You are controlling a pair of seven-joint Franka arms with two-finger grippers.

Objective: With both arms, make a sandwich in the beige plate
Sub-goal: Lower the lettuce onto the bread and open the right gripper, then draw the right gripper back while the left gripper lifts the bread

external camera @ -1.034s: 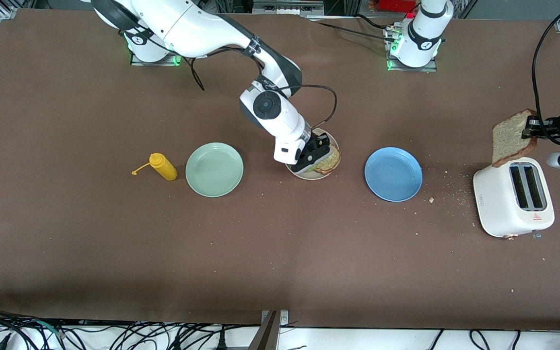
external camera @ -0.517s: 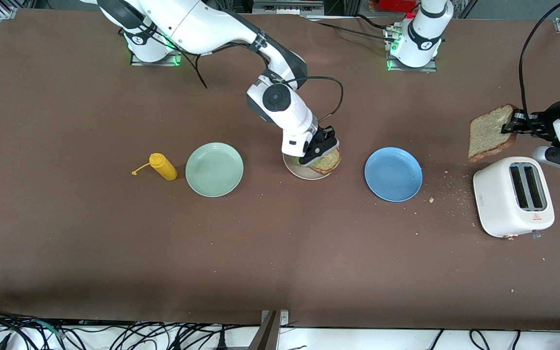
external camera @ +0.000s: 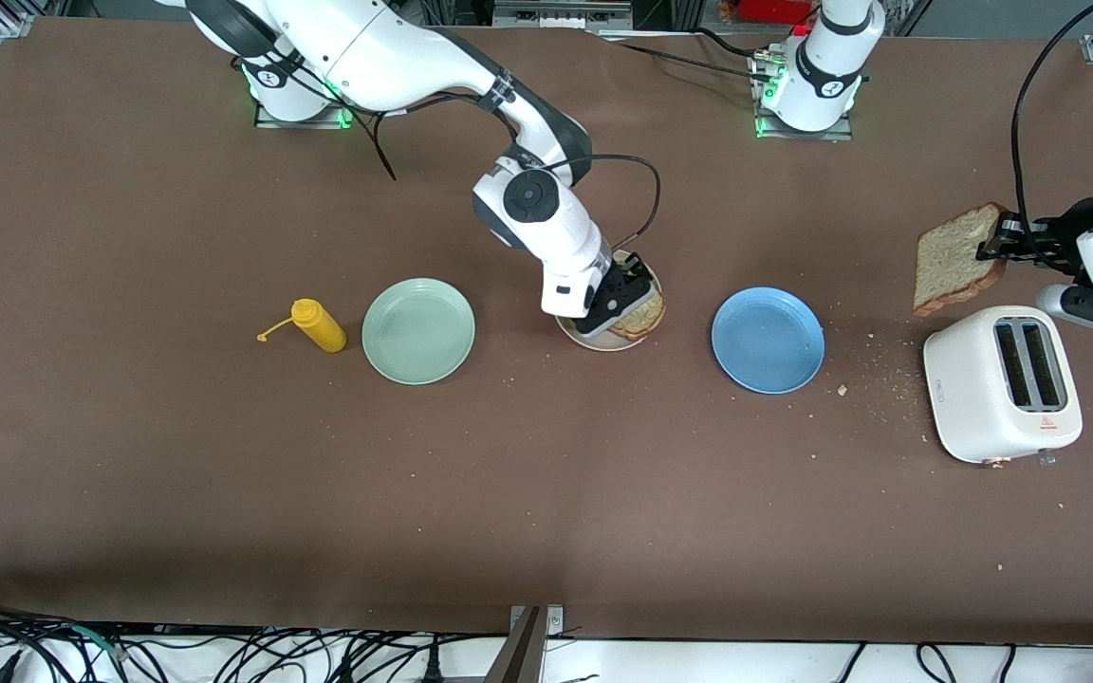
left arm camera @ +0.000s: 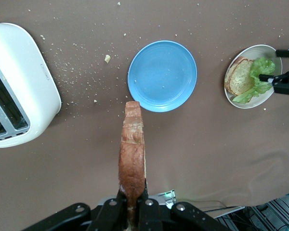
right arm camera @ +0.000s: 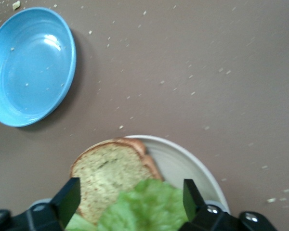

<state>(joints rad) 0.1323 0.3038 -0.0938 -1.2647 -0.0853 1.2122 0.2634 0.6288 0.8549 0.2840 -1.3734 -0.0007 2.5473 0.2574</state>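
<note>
Brown tabletop: on the beige plate [external camera: 603,339], toast [external camera: 642,316] and lettuce [left arm camera: 258,79] lie under the spread-open right gripper [external camera: 615,296]. By the toaster [external camera: 1002,383], the left gripper [external camera: 1004,237] pinches the second slice [external camera: 956,258], which probably travels plateward to cap the lettuce.

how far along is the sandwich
Done: bottom toast lies on the beige plate with lettuce on it, the open right gripper just above. In hand: left gripper holds the second slice over the table by the toaster. Left: set it on top.
</note>
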